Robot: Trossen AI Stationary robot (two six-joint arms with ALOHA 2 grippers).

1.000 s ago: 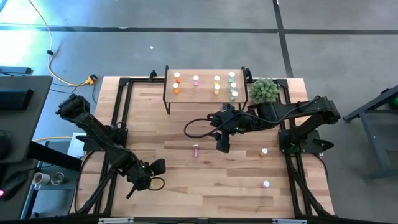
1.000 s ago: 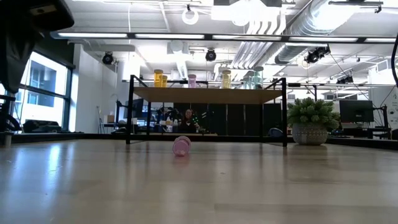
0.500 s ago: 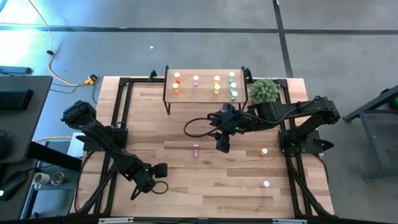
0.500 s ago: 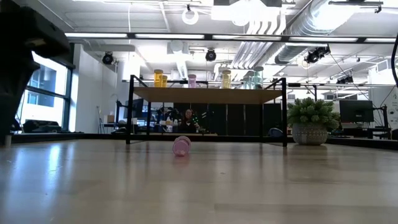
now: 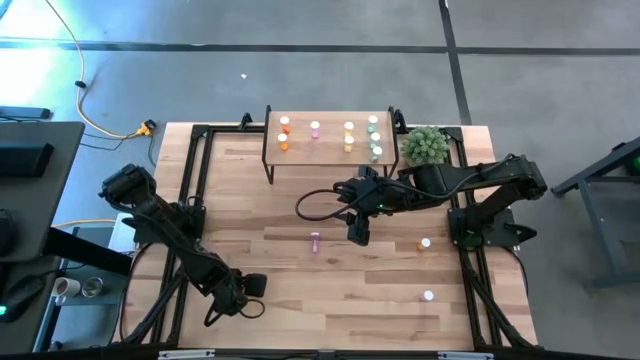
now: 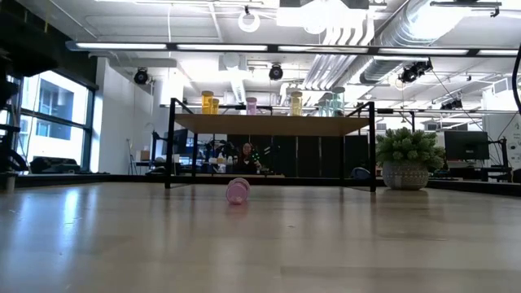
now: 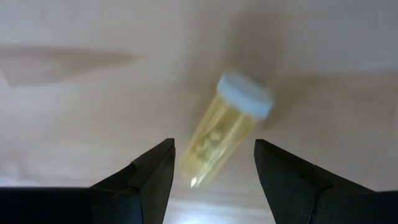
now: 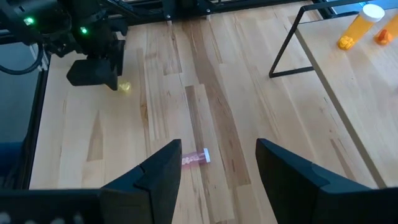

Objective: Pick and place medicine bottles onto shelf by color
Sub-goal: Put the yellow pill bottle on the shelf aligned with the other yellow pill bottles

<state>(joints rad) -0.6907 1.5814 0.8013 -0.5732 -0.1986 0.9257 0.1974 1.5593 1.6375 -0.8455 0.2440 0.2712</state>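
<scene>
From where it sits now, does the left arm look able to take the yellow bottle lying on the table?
Probably yes. The left tool is open right over the yellow bottle, which lies on bare table between its fingers, with nothing in the way.

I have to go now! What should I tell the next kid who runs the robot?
Left gripper: open, low at the table's near left, its fingers either side of a yellow bottle lying on the wood, not yet gripped.
Right gripper: open and empty, mid-table, above and beside the pink bottle lying flat.
Done: several bottles stand on the shelf.
Left: the yellow one, the pink one, and two more bottles on the table's right side.
</scene>
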